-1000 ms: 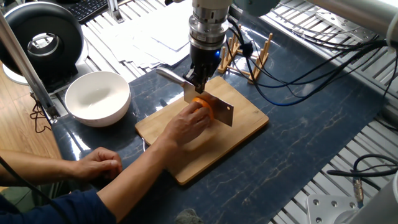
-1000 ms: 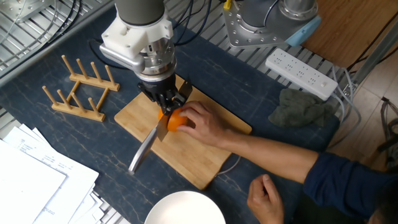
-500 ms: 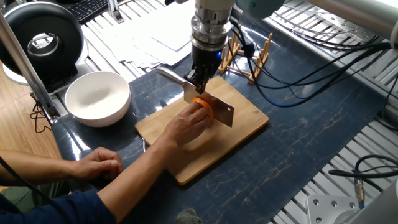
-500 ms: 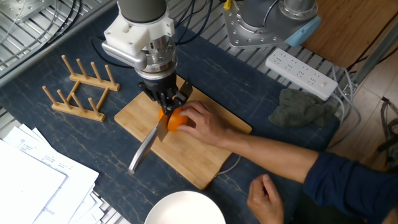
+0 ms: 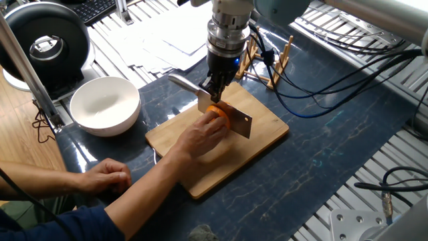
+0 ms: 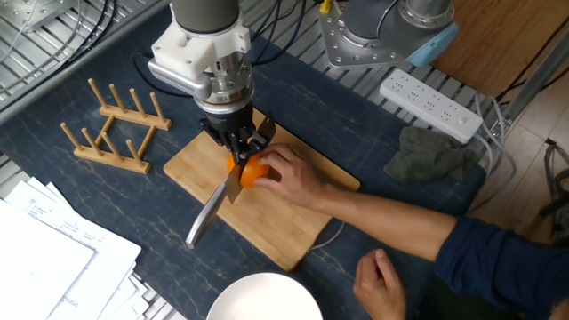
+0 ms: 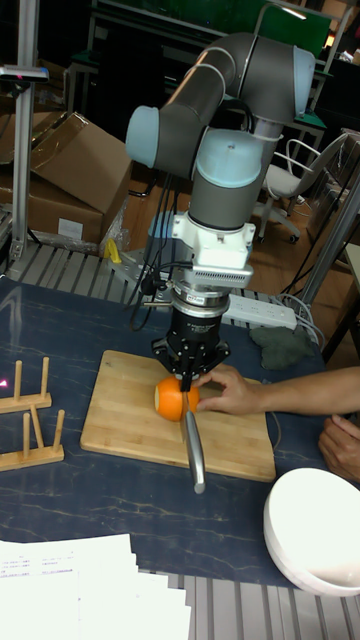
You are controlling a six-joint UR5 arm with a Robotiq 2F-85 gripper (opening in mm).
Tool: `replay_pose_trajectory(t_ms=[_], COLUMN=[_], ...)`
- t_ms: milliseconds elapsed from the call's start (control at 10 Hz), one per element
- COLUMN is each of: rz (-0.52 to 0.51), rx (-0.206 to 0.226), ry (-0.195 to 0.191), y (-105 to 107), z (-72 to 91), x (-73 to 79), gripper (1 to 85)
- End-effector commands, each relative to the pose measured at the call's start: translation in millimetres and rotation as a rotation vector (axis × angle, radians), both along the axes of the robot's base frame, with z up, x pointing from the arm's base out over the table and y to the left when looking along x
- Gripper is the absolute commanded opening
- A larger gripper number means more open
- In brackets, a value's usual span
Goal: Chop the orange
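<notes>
The orange (image 5: pixel 217 112) sits on a wooden cutting board (image 5: pixel 249 143), steadied by a person's hand (image 5: pixel 202 135). My gripper (image 5: pixel 215 88) points straight down over it, shut on a knife whose steel blade (image 5: pixel 235 118) rests across the fruit. From the other side, the orange (image 6: pixel 252 172) shows beside the gripper (image 6: pixel 238 144), and the knife's metal handle (image 6: pixel 205 220) slants out over the board (image 6: pixel 194 165). In the tall view the blade is seen edge-on, and the orange (image 7: pixel 169 399) shows left of the handle (image 7: pixel 194 446).
A white bowl (image 5: pixel 105 105) stands beside the board, near the person's other hand (image 5: pixel 107 176). A wooden peg rack (image 6: pixel 116 133) is behind the board. A power strip (image 6: pixel 431 96), a grey cloth (image 6: pixel 431 153) and paper sheets (image 6: pixel 44 267) lie around the edges.
The arm with the knife has shifted very slightly sideways along the blade. The hand and the orange have stayed where they were.
</notes>
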State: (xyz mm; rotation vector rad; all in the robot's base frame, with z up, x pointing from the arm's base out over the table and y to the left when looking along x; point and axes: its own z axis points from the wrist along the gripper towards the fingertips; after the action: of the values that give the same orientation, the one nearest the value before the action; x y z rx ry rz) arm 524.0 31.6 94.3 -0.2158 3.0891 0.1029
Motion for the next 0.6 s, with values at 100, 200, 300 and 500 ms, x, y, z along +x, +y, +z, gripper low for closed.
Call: replay_pose_trajectory(t_ms=[100, 200, 300, 500], rz=[-0.002, -0.004, -0.004, -0.004], rx=[0.014, 0.015, 0.015, 0.016], ry=[-0.009, -0.012, -0.012, -0.013], y=[-0.6, -0.3, -0.4, -0.8], z=[-3.2, -4.2, -4.1, -4.7], x=[-0.9, -0.9, -1.1, -1.3], gripper=[1.3, 1.3, 1.3, 1.3])
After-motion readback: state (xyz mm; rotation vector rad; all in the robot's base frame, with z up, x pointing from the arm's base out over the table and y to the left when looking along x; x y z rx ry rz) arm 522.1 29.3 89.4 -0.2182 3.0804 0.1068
